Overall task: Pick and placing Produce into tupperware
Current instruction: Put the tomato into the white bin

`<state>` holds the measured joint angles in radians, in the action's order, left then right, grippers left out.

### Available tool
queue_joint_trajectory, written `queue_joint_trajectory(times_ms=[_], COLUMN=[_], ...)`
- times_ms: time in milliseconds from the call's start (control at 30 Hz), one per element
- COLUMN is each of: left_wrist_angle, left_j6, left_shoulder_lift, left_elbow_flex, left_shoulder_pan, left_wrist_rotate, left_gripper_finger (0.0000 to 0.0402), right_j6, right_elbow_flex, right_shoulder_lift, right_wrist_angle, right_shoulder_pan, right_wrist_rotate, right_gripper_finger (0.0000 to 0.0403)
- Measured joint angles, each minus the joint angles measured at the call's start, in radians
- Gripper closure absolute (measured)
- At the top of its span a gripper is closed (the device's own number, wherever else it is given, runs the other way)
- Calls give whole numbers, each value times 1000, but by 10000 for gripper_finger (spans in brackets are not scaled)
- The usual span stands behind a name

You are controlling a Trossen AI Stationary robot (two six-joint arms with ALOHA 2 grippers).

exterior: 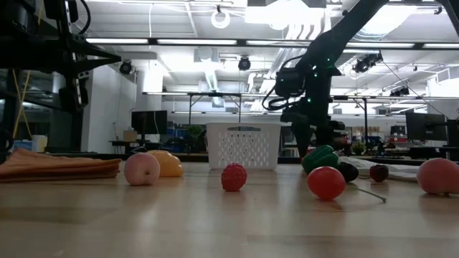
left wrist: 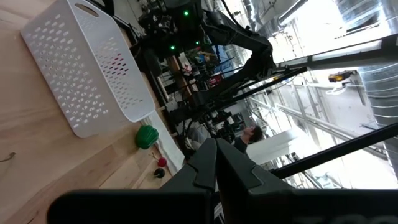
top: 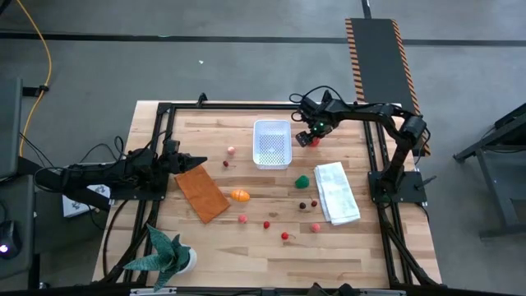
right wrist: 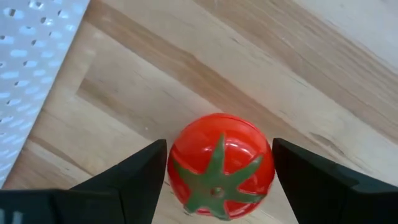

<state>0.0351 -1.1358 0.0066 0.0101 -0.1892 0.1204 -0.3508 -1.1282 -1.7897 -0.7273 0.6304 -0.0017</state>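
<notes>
The red tomato (right wrist: 221, 165), green star stem facing up, sits just right of the white tub (top: 273, 141), which stands on the table. My right gripper (top: 312, 136) is above the tomato (top: 314, 141), shut on it. Other produce lies loose on the wood: an orange rounded piece (top: 239, 195), a green piece (top: 302, 181), and several small red, pink and dark berries such as one (top: 267, 224). My left gripper (top: 196, 161) waits shut at the table's left, above the orange-brown rectangle (top: 202, 194). The left wrist view shows the tub (left wrist: 87, 68) and green piece (left wrist: 147, 136). My right gripper pinches the tomato between its two fingers, one finger (right wrist: 140, 177) on one flank (right wrist: 177, 162) and the other (right wrist: 308, 180) on the opposite flank. The fingers come from above, pointing down. The tomato is still on the table.
A folded white cloth (top: 337, 192) lies at the table's right, a green spiky plant (top: 168, 253) at the near left corner. In the low view a pink piece (exterior: 142, 169), a red berry (exterior: 233, 177) and a red ball (exterior: 326, 183) lie near the front.
</notes>
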Motion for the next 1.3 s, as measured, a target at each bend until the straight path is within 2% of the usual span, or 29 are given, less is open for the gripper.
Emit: queue_joint_trajectory(times_ms=[333,1300], left_wrist_angle=[0,0], left_j6=[2,0], left_shoulder_lift=[0,0], left_elbow_flex=[0,0], left_shoulder_pan=[0,0], left_wrist_rotate=[0,0], left_gripper_finger=[401,401], right_j6=[12,-7], right_elbow_flex=[0,0], right_shoulder_lift=[0,-39], right_wrist_angle=[0,-20], right_shoulder_pan=[0,13], right_wrist_rotate=[-29,-6], right_gripper_finger=[120,120])
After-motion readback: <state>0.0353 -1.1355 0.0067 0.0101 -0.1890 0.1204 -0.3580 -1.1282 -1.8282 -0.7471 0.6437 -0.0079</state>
